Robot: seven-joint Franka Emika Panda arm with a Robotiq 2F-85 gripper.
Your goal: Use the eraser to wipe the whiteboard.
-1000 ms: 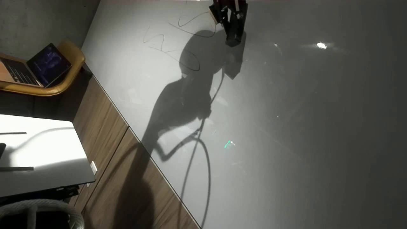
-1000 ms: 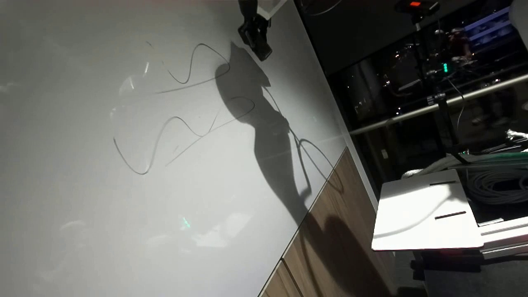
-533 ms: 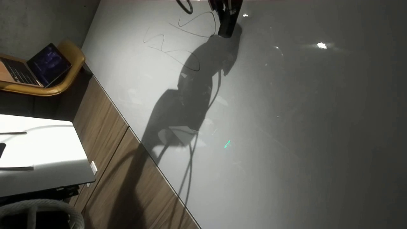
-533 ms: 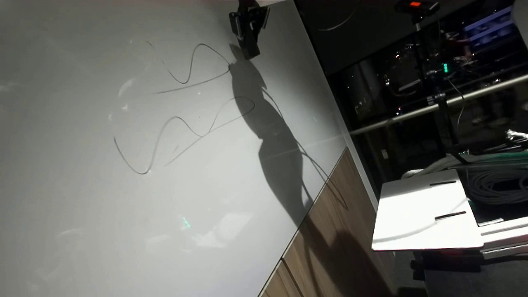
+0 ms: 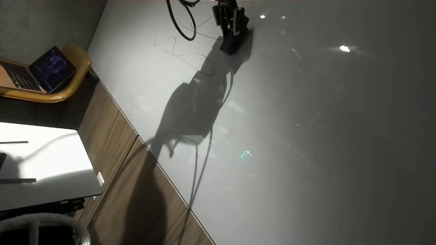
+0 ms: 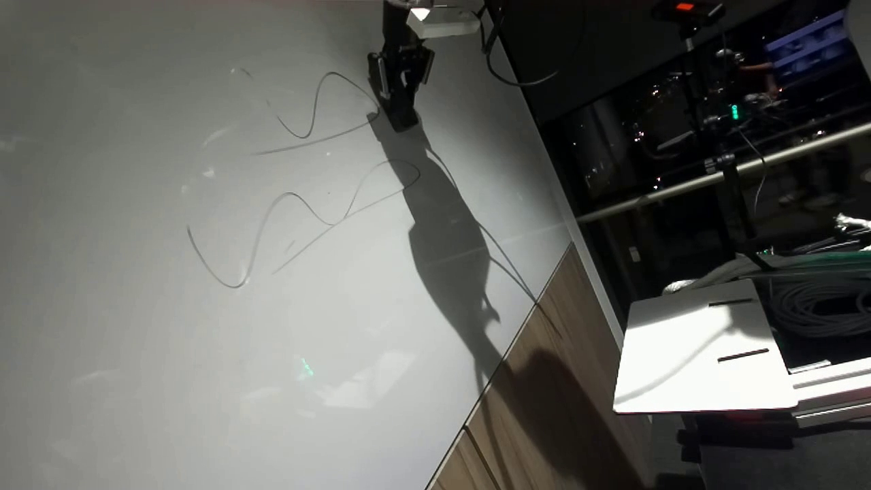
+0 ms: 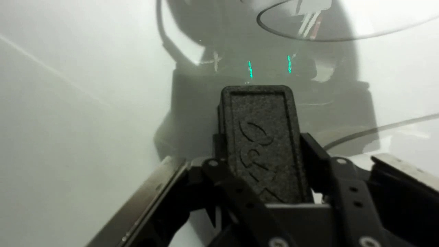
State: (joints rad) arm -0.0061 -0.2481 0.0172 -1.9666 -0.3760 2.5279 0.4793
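Past the left edge of the white worktop (image 6: pixel 701 367) in an exterior view, across two wood-grain panels (image 6: pixel 582 354), you've got one big whiteboard (image 6: pixel 170 327) with two loopy scribbles (image 6: pixel 333 224) on it. One black gripper (image 7: pixel 264 154) is up by the whiteboard, well off the worktop's upper left corner, jaws pinching one dark eraser (image 7: pixel 260 140), one jaw per side. Can't tell if the eraser's touching the whiteboard tbh. Two dark strips (image 6: pixel 742 355) sit by the worktop's right edge, one near the upper right corner. In an exterior view there's also one laptop (image 5: pixel 52 69) on one yellow chair (image 5: pixel 51 98), past the worktop's upper edge.
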